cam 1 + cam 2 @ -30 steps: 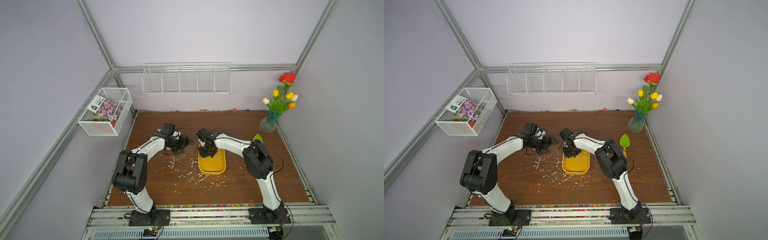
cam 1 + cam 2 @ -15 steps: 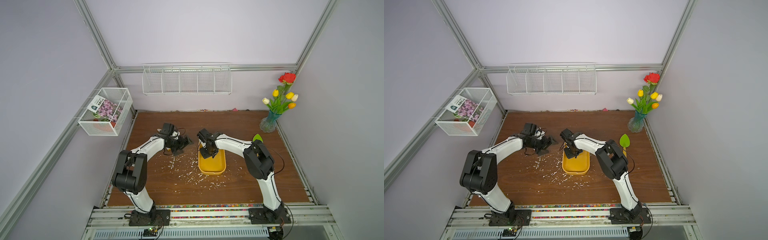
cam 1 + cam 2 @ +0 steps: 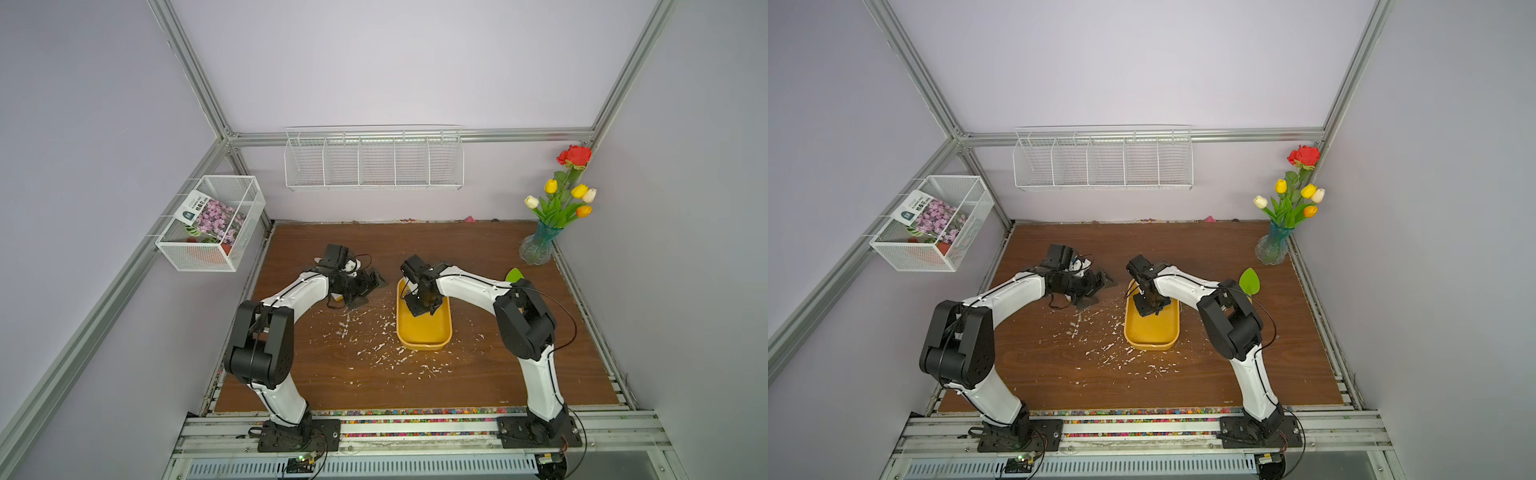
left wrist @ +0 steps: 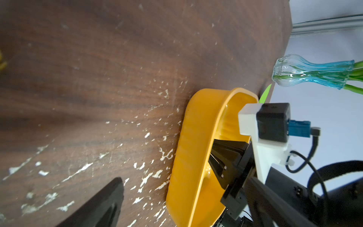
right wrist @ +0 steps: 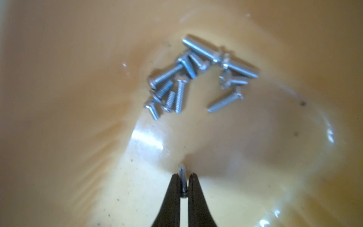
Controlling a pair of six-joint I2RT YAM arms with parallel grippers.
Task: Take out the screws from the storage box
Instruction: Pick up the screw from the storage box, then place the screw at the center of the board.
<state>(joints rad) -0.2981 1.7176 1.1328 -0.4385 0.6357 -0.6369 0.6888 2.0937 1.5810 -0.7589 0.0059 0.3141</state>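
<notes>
Right hand [image 5: 184,176] has clamped onto one screw [image 5: 182,171] in the storage box [image 3: 424,336]; remaining screws [image 5: 177,92] wait inside; left hand [image 3: 371,284] spread wide.

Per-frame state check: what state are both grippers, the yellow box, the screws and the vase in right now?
right gripper: shut on the held screw, down inside the box.
held screw: pinched between the fingertips, apart from the heap.
loose screws: lying in a heap on the box floor.
storage box: upright on the table, open-topped.
left gripper: open, empty, beside the box.
vase: upright, holding flowers.
</notes>
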